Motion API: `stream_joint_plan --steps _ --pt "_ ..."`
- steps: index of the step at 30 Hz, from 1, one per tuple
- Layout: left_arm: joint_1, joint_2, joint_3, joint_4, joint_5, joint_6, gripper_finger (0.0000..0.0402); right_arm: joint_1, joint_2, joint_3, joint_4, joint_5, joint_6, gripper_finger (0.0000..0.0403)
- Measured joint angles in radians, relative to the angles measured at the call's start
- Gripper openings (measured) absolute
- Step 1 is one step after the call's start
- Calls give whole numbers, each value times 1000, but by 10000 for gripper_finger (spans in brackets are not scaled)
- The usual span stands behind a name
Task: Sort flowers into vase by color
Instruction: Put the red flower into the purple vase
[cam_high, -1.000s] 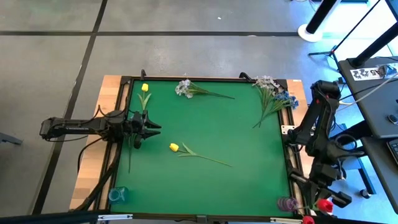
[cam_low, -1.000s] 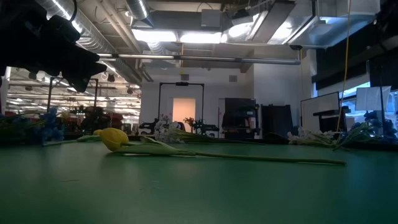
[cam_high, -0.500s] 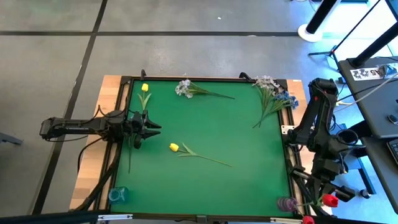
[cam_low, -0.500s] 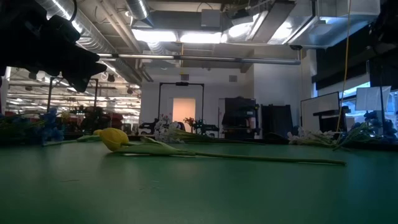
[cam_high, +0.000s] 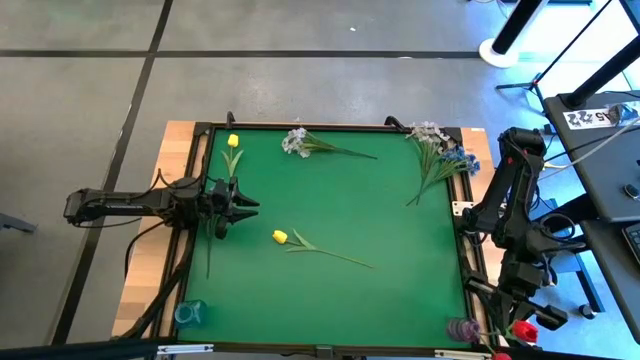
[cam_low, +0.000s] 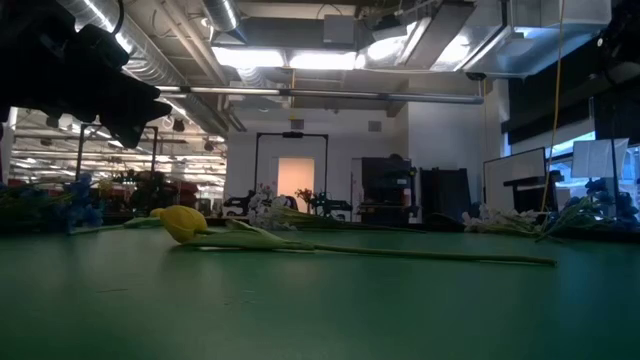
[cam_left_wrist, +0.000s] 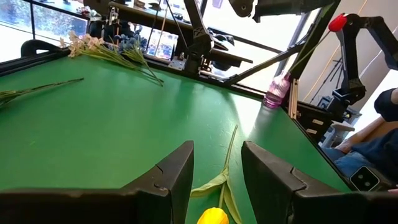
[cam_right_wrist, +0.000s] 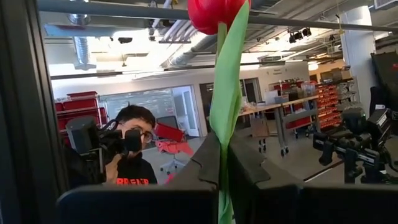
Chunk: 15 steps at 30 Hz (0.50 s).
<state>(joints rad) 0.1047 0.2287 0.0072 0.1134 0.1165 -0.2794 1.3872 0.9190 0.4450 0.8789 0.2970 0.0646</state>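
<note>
A green mat (cam_high: 380, 210) is laid on a table with a wooden border (cam_high: 150, 265). Around it a grey floor (cam_high: 90, 90) with dark lines is seen. In the right wrist view a person (cam_right_wrist: 127, 155) in a dark shirt is seen in the room, with a dark object held up in front. Ceiling lights (cam_low: 300, 58) and a lit doorway (cam_low: 292, 178) are seen in the low view. At the edge of the left wrist view, a leg in blue cloth (cam_left_wrist: 373, 146) is shown.

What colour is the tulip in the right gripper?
Red tulip, clearest in the right wrist view.
</note>
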Motion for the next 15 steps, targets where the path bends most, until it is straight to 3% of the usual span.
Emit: stream_joint_plan --steps 15 --pt "0 0 0 0 0 0 132 0 0 -1 31 9 -29 12"
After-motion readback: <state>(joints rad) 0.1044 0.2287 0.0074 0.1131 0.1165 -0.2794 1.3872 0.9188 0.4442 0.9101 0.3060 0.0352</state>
